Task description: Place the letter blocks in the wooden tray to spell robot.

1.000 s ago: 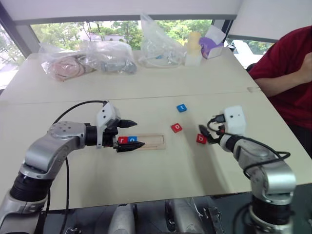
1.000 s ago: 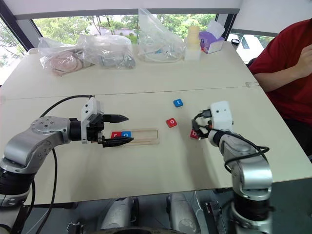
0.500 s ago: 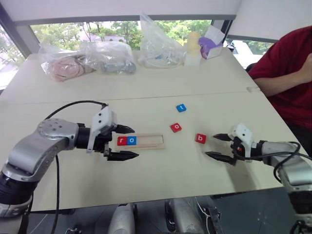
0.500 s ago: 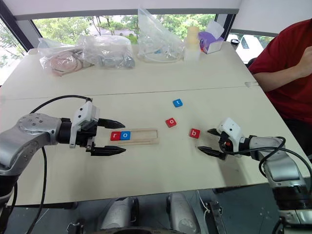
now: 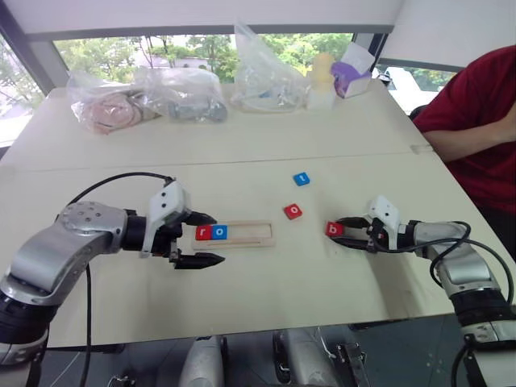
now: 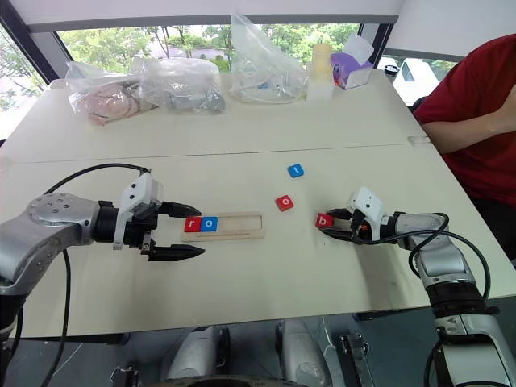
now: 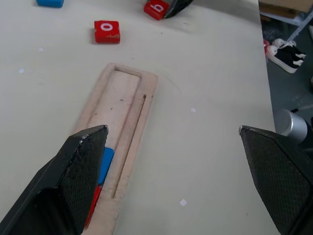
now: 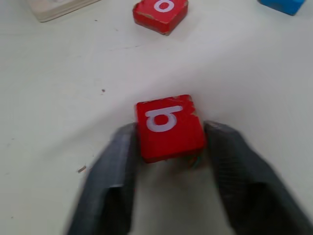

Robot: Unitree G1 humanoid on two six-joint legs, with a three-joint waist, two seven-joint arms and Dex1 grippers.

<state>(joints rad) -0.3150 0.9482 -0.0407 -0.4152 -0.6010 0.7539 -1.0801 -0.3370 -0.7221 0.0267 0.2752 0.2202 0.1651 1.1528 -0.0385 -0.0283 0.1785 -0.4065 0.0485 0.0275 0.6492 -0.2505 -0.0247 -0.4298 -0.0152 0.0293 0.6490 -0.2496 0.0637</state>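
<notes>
red b block (image 8: 168,128) between right claw (image 8: 168,169) fingers, red o block (image 8: 160,13) beyond

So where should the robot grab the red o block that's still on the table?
By its two opposite side edges, coming from above. The red o block lies flat on the table, away from the tray, with open space all round for the fingers.
</notes>
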